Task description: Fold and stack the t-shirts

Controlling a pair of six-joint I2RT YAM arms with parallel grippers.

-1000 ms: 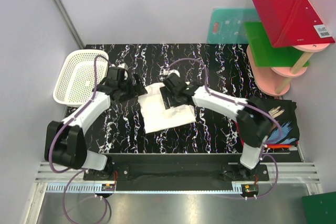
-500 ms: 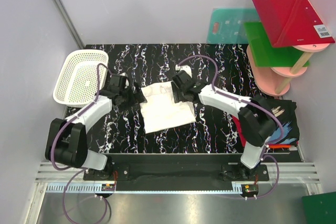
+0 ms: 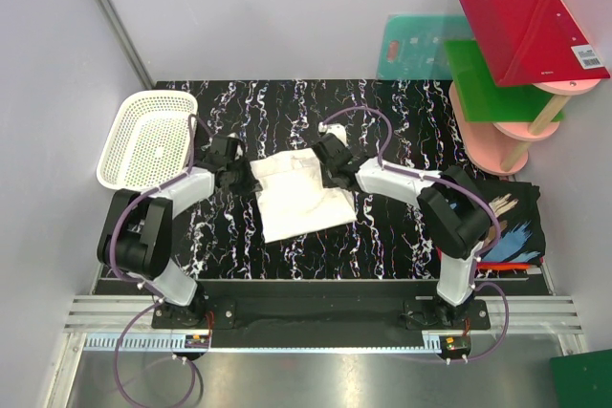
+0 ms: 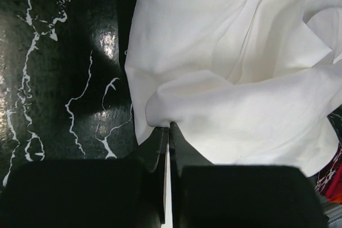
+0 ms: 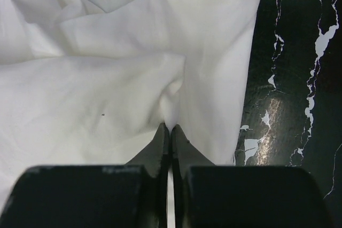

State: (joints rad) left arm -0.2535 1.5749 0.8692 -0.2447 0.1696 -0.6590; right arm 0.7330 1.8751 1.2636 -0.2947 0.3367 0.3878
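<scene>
On the veined black tabletop [image 3: 382,236], a soft white t-shirt [image 3: 296,203] lies rumpled.

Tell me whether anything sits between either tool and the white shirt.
Nothing visible does. The left tool and the right tool are each shut directly on a fold of the white shirt.

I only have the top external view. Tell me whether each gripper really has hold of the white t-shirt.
Observer: In the left wrist view, the left gripper has its jaws shut, with a bunched fold of the white t-shirt pinched at the tips.
Operator: Now report the right one.
Observer: In the right wrist view, the right gripper is shut as well. The cloth puckers into its tips, just inside the shirt's edge, with bare table beyond.
</scene>
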